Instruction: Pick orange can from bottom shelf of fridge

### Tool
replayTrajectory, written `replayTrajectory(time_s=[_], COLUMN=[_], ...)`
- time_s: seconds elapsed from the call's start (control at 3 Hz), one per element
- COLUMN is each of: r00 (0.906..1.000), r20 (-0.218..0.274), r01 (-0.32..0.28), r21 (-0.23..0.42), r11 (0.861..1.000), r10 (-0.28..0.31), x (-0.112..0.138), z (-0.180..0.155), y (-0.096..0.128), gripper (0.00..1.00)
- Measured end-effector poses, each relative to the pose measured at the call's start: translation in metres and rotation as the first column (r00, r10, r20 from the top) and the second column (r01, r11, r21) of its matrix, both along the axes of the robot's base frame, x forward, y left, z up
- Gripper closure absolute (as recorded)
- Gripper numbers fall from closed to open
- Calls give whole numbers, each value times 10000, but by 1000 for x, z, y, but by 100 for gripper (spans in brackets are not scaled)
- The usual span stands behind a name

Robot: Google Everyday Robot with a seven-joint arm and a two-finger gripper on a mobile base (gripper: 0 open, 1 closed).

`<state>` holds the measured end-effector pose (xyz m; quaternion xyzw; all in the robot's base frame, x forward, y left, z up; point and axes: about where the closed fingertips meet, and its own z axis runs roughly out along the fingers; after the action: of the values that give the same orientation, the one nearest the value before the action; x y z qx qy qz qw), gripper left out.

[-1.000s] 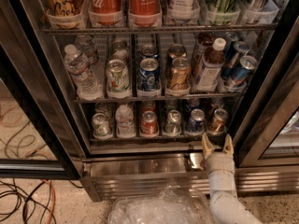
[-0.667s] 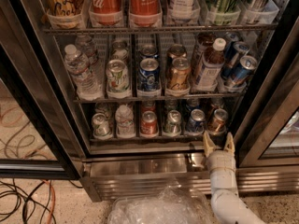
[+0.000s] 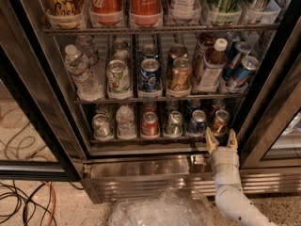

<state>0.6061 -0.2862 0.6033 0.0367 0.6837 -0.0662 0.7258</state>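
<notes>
The orange can (image 3: 219, 121) stands upright at the right end of the bottom shelf (image 3: 141, 139) of the fridge (image 3: 141, 167), in the near row and close to the black door frame on that side. Just left of it is a blue can (image 3: 196, 122), then a silver one, and further left a red can (image 3: 150, 125) of the same size, each in its own clear tray. The pincer (image 3: 219, 134) sits right in front of the orange can, at the near edge of the shelf and a little lower than the can's top; its two pale fingers (image 3: 210, 140) are spread, pointing up and in toward the can, one to either side of its base, and holding nothing. Whether they touch the can cannot be told. The white arm (image 3: 233, 194) runs down from the pincer to the near right corner, crossing the fridge's ribbed steel base. On the rack above stand a water bottle (image 3: 81, 72) at the left and a taller gold-amber can (image 3: 180, 74) near the middle, and the top rack carries Coca-Cola cans (image 3: 107, 1). On the floor near the base lies a crumpled heap of clear plastic (image 3: 162, 211), with loose cables (image 3: 28, 206) off to the left.
</notes>
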Motion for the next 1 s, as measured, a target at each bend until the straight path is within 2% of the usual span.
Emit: replayTrajectory(time_s=[0.33,1.0], r00=[9993,9991], r20=[-281,-244], r01=[-264,-336], r21=[-96,-4], r11=[9996,9994], r10=[262,336], x=[38,59], z=[-4,1], y=[-9,-13], gripper=[35,35])
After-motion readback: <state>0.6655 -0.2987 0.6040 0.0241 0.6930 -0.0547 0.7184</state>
